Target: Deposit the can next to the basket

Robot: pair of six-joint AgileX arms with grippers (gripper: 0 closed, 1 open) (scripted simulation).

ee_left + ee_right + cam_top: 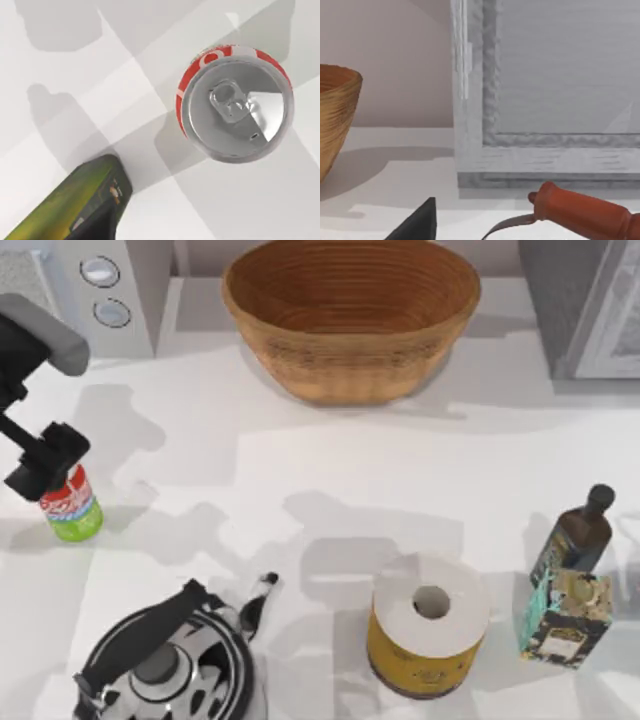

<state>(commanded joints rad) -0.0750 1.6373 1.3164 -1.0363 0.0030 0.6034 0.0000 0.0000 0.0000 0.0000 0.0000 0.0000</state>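
Observation:
The can [72, 508] stands upright on the white table near the left edge, red on top with a green lower band. My left gripper [45, 462] hovers just above it and slightly to its left, open, with nothing between its fingers. In the left wrist view the can's silver top [235, 102] is seen from straight above, and one dark finger [75, 210] stands off to its side without touching it. The wicker basket [350, 315] sits at the back centre, far from the can. My right arm is parked; one dark fingertip [420, 220] shows in the right wrist view, with the basket's wall [335, 115] beyond it.
A black-and-white kettle [170, 660] stands at the front left, close to the can. A yellow-wrapped paper roll [430, 625], a dark bottle [578, 535] and a patterned box [565, 615] stand at the front right. An appliance with dials [105, 290] and a grey cabinet [590, 300] line the back.

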